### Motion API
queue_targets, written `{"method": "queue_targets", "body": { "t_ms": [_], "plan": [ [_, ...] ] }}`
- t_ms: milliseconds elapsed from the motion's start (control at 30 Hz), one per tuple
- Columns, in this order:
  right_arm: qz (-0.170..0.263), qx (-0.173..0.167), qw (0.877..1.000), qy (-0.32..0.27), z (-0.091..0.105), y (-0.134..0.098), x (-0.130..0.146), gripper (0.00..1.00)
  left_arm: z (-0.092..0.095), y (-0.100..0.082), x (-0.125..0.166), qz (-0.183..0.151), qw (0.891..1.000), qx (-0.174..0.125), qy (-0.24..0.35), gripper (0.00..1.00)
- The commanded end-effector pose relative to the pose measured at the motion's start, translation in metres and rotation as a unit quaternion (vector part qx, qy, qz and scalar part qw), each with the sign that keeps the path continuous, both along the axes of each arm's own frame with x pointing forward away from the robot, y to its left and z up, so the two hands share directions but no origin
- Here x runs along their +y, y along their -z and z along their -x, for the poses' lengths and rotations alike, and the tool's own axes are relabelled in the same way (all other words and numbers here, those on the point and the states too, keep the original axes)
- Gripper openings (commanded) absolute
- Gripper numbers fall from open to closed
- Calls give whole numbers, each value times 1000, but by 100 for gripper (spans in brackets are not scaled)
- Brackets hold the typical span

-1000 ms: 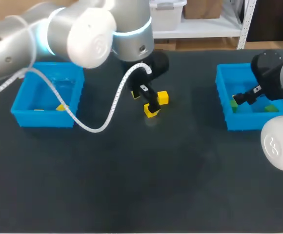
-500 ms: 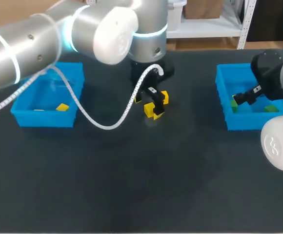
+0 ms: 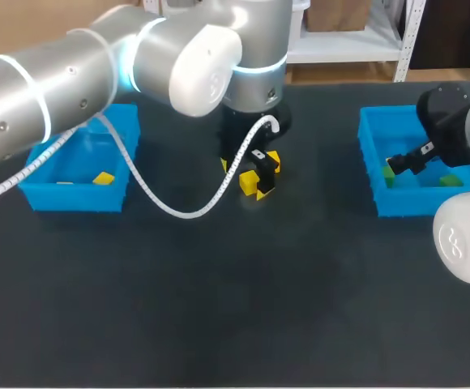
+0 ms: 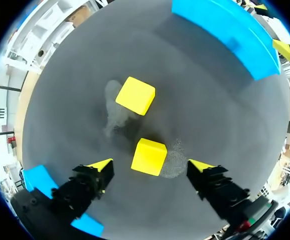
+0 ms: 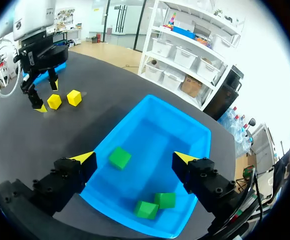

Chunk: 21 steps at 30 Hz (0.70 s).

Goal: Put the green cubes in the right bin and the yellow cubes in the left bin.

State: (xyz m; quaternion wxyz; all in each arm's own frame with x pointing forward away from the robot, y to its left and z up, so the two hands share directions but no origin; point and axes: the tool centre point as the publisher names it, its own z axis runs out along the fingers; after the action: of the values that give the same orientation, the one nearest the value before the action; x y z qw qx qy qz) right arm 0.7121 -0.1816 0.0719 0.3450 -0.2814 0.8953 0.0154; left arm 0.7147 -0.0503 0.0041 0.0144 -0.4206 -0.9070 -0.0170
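Two yellow cubes lie mid-table. My left gripper is down around the nearer yellow cube, open, with a gap between the cube and each finger. The second yellow cube lies just ahead of it. My left gripper shows both yellow tips level with the cube's sides. My right gripper hangs open and empty over the right bin, which holds three green cubes. The left bin holds a yellow cube.
A white cable loops from my left arm down over the table between the left bin and the cubes. The dark table stretches to the front edge.
My left arm has swung right and lowered, so its open fingers now straddle the nearer yellow cube. My right arm has not moved.
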Motion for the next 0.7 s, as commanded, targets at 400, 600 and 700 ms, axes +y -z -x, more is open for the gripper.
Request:
{"method": "queue_targets", "body": {
  "t_ms": [400, 600, 700],
  "plan": [
    [1, 0, 1000, 1, 0, 0, 0, 100, 3, 12, 2, 23, 999, -32, -12, 0],
    [1, 0, 1000, 1, 0, 0, 0, 100, -15, -20, 22, 42, 994, -87, -50, 0],
    [1, 0, 1000, 1, 0, 0, 0, 100, -28, -46, 46, 47, 986, -131, -87, 0]
  ]
}}
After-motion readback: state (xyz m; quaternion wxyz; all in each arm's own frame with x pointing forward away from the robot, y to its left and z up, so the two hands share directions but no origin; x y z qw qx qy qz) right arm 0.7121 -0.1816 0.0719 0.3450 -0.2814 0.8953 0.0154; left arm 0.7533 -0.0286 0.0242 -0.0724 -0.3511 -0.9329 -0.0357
